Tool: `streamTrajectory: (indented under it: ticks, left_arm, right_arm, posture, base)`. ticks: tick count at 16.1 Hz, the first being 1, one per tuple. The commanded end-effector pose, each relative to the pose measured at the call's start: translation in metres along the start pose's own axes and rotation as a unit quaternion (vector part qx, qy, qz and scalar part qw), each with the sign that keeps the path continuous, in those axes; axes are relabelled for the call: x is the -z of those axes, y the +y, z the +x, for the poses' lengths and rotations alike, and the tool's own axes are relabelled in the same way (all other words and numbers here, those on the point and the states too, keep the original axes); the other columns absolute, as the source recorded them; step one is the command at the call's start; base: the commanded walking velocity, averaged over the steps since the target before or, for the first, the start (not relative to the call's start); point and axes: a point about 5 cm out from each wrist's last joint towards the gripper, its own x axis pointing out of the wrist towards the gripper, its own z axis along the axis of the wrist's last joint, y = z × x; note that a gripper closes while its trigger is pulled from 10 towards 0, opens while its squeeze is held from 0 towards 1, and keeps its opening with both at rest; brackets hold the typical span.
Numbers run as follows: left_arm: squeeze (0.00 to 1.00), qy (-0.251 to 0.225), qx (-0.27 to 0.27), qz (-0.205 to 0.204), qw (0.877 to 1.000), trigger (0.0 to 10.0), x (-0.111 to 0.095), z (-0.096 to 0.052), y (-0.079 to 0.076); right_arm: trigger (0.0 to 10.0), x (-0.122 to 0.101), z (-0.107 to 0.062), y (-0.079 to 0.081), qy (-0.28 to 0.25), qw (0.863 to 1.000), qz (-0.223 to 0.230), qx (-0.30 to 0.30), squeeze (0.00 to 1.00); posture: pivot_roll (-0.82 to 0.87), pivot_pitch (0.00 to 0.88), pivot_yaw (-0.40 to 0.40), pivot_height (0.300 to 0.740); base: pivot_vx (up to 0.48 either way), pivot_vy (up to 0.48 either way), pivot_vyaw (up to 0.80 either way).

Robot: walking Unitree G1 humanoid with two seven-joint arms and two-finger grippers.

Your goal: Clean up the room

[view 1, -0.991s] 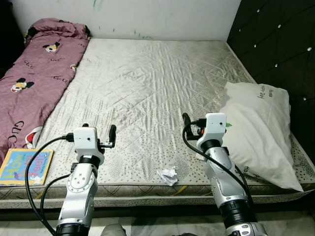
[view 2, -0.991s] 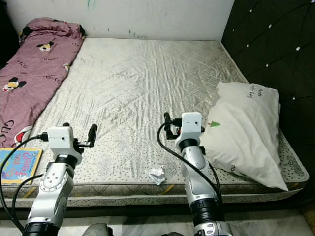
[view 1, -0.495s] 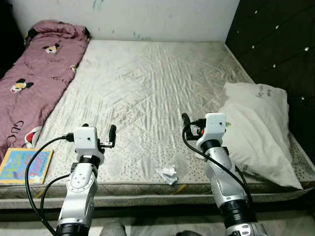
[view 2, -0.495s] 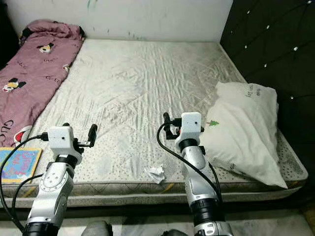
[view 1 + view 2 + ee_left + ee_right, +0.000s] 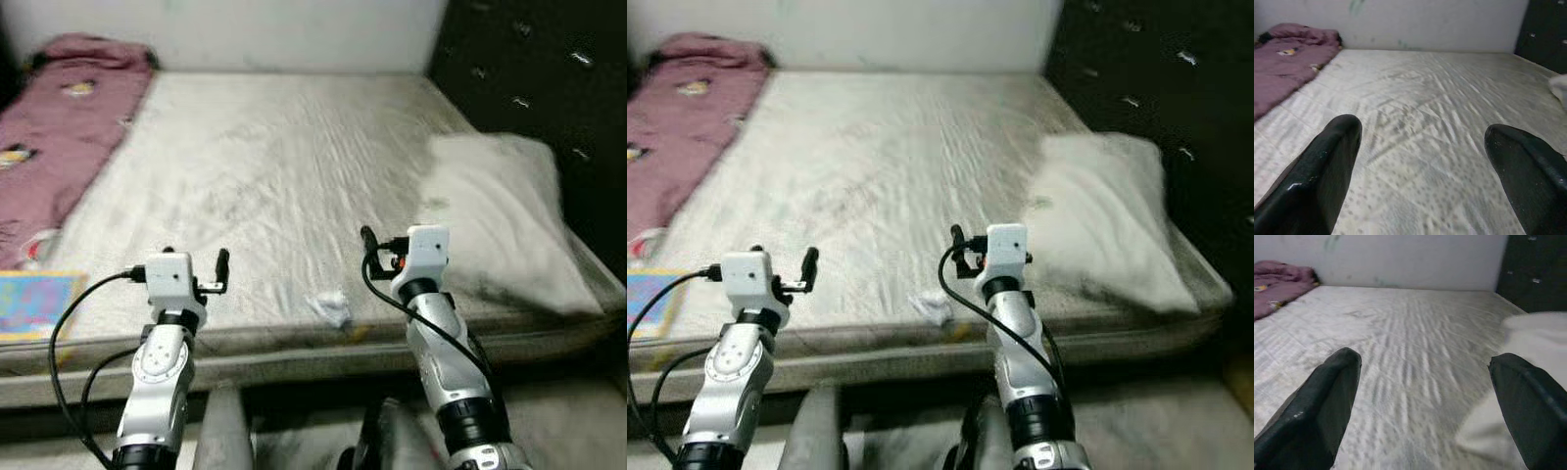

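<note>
Pillow (image 5: 495,215) beside crumpled paper (image 5: 330,306)

Bare mattress (image 5: 284,166) (quilted), white wall (image 5: 294,34), dark headboard (image 5: 529,69)

The quilted off-white mattress (image 5: 265,166) carries a diamond stitch pattern. A maroon blanket with small cartoon prints (image 5: 54,137) lies on it, with a white pillow (image 5: 500,215), a crumpled white paper scrap (image 5: 330,306) and a blue-and-yellow picture book (image 5: 34,305). The tufted headboard (image 5: 529,69) is black.
</note>
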Motion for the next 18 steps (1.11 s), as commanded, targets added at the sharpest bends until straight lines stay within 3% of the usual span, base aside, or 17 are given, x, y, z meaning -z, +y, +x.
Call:
streamTrajectory:
  ticks: [1, 10, 18]
  left_arm:
    - [0.0, -0.002, 0.0, 0.004, 1.0, 10.0, -0.0016, 0.0009, -0.001]
    - [0.0, 0.001, -0.026, -0.015, 1.0, 10.0, -0.0005, -0.002, 0.0028]
    - [0.0, 0.011, -0.026, -0.02, 0.999, 10.0, 0.0013, -0.003, 0.0038]
  right_arm:
    - [10.0, -0.0023, 0.002, -0.0011, -0.001, 1.0, -0.004, -0.004, 0.0]
    - [10.0, -0.0012, 0.0014, 0.0018, 0.005, 0.999, -0.031, -0.02, 0.0]
    - [10.0, 0.0012, -0.0001, 0.001, 0.009, 1.0, -0.017, -0.016, 0.0]
  posture:
    - [0.11, 0.0, -0.042, 0.584]
    - [0.11, 0.0, -0.055, 0.584]
    - [0.11, 0.0, -0.052, 0.569]
  base:
    - [0.0, 0.0, 0.0]
    - [0.0, 0.0, 0.0]
    - [0.0, 0.0, 0.13]
